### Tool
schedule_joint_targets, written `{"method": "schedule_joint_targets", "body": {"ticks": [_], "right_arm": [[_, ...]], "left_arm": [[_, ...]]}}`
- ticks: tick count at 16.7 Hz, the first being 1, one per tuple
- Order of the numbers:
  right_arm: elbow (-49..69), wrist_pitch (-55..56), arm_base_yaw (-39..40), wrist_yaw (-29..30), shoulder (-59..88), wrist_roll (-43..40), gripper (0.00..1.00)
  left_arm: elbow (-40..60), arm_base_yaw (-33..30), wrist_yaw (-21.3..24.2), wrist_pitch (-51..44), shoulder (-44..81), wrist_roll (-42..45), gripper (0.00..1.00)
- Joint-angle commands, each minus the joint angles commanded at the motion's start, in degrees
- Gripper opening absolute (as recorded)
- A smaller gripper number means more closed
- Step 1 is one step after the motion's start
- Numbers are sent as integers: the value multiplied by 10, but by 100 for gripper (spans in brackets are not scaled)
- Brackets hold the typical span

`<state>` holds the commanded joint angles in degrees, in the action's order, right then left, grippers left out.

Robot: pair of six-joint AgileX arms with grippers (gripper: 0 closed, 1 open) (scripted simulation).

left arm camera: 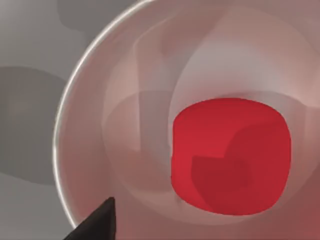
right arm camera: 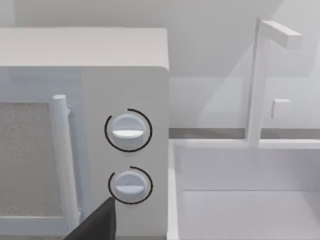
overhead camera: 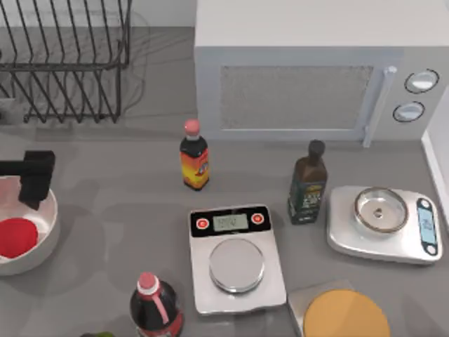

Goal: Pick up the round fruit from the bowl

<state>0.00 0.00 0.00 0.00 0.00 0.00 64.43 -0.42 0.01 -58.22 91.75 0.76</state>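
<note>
Our left gripper (overhead camera: 34,184), a black two-finger pincer, hangs at the far left of the top view, over the far rim of the plain white round deep bowl (overhead camera: 48,232), which sits at the left edge of the frame. We cannot tell whether it is open or shut. One dark fingertip (left arm camera: 97,222) pokes in at the lower left of the left wrist view.

Inside the bowl lies the round fruit (overhead camera: 17,237), a small smooth matte bright red ball, resting low in the glossy inside. In the left wrist view it sits right of centre (left arm camera: 230,156), with the bowl's pale rim (left arm camera: 65,115) curving round its left side. The pincer is not touching it.

Our right arm is parked off to the right; its wrist view faces the white microwave oven (right arm camera: 125,75) with two round dials, and a dark fingertip (right arm camera: 97,225) shows at the lower left of that frame.

We judge the step in hand to be the approach: the pincer is above the bowl but has not gripped anything. The next move calls for shifting toward the lower edge of the top view until the fingers straddle the ball, then descending inside the bowl wall without knocking the rim, and closing on the fruit.
</note>
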Motion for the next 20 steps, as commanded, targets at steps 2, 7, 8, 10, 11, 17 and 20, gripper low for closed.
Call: {"method": "schedule_joint_targets", "body": {"ticks": [2, 7, 8, 10, 11, 17, 20], "right_arm": [[0, 0, 0, 0, 0, 0, 100], [0, 0, 0, 0, 0, 0, 100], [0, 0, 0, 0, 0, 0, 100], [0, 0, 0, 0, 0, 0, 100], [0, 0, 0, 0, 0, 0, 100], [0, 0, 0, 0, 0, 0, 100], [0, 0, 0, 0, 0, 0, 100]], "left_arm": [[27, 0, 0, -25, 36, 0, 100], [37, 0, 0, -33, 48, 0, 100], [35, 1, 0, -32, 46, 0, 100], [28, 1, 0, -23, 51, 1, 100], [20, 1, 0, -10, 58, 1, 100], [-66, 1, 0, 162, 130, 3, 100], [-98, 1, 0, 211, 156, 4, 100]]}}
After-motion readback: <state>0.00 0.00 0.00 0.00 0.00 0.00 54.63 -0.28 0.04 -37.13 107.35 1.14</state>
